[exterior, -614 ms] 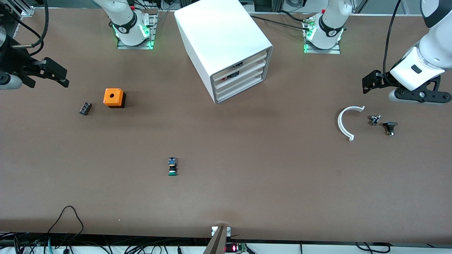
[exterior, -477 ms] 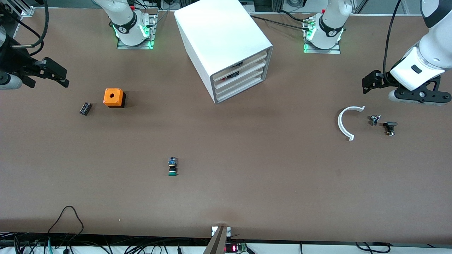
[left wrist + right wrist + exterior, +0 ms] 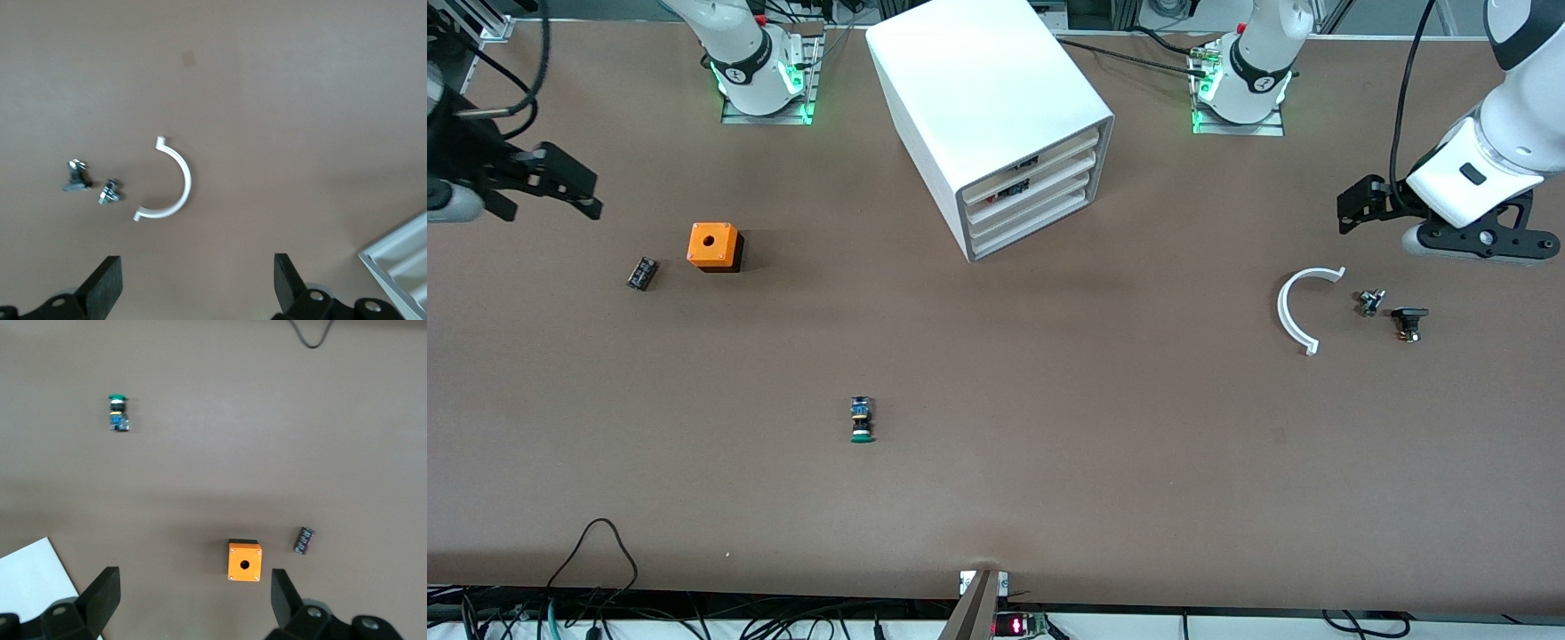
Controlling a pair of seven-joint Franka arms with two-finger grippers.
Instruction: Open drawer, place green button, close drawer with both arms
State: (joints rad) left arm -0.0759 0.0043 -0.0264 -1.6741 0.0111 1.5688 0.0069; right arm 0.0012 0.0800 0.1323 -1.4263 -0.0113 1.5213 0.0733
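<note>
The white four-drawer cabinet (image 3: 996,107) stands between the arm bases with all its drawers shut. The two lower drawer fronts (image 3: 1036,212) are plain white. The button (image 3: 861,420), with its green cap and black-and-blue body, lies on the table nearer the front camera than the cabinet. It also shows in the right wrist view (image 3: 119,412). My right gripper (image 3: 569,187) hangs open and empty over the right arm's end of the table, above the orange box in its wrist view (image 3: 193,597). My left gripper (image 3: 1356,209) is open and empty over the left arm's end (image 3: 198,280).
An orange box with a round hole (image 3: 713,246) and a small black chip (image 3: 641,272) lie below the right gripper. A white curved piece (image 3: 1298,307) and two small dark metal parts (image 3: 1371,302) (image 3: 1408,322) lie near the left gripper. The cabinet corner shows in the left wrist view (image 3: 400,257).
Both grippers have shifted only very slightly. Nothing on the table has moved.
</note>
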